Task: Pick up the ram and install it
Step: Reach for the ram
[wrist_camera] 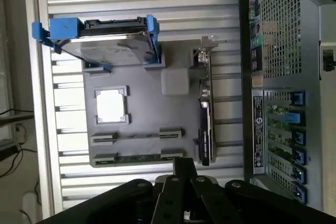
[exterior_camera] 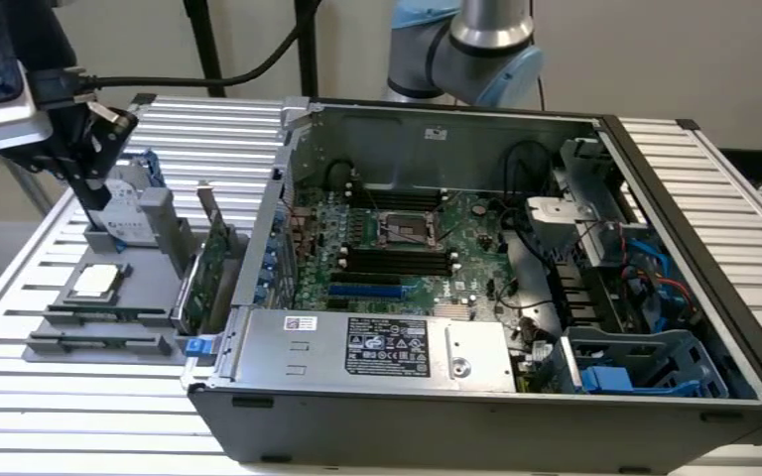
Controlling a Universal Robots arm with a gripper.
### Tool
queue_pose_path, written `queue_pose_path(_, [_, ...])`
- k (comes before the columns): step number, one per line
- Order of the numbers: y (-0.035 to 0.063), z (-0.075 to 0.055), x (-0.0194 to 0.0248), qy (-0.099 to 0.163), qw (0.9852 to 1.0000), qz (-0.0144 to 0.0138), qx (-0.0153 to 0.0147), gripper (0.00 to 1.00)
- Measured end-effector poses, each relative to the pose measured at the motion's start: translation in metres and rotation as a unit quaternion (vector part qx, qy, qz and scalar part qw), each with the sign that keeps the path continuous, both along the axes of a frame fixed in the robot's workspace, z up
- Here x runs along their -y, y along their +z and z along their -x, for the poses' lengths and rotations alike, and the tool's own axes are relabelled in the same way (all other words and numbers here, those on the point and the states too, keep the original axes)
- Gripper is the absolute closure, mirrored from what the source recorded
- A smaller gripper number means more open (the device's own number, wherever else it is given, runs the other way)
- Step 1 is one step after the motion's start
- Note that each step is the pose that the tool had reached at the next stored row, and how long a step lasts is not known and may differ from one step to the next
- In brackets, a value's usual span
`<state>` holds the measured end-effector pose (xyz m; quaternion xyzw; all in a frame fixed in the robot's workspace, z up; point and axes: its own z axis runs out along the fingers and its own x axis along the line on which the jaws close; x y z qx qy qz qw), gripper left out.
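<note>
On the slatted table, exterior view's right: computer case lying on its side, cover off, so the motherboard faces up and can be reached from above. Black memory slots run across the board just beside the processor socket. They look unfilled. Loose cables lie toward the exterior view's right of them, and the power supply sits along the near edge.

Beside the case, exterior view's left: grey parts tray. Each part sits in its own cradle, probably so it can be gripped from above.
- Hard drive in a blue caddy, propped on edge at the far end.
- Expansion card on edge along the side of the tray nearest the case.
- Square silver processor lying flat.
- The ram, a thin dark strip held between two end cradles in the row at the tray's near edge. The like row just beside it holds another ram strip.

Room: the ram's top edge is bare, with open slats beyond the tray edge. One end lies near the expansion card. The case wall stands between tray and slots.

Gripper: hangs above the tray, apart from the ram, carrying nothing that I can see. It is closed.
</note>
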<state>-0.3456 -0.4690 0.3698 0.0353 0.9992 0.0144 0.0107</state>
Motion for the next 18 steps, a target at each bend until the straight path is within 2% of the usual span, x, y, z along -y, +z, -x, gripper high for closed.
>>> queue_pose_path(8, [-0.0072, 0.025, 0.0092, 0.0, 1.0, 0.0001, -0.0011, 1.0])
queue_pose_path(13, [-0.0123, 0.034, 0.0138, 0.0, 1.0, 0.0001, -0.0053, 1.0])
queue_pose_path(16, [-0.0159, 0.04, 0.0148, 0.001, 1.0, 0.0001, -0.0079, 1.0])
queue_pose_path(18, [-0.0175, 0.044, 0.015, 0.002, 1.0, 0.0002, -0.0084, 1.0])
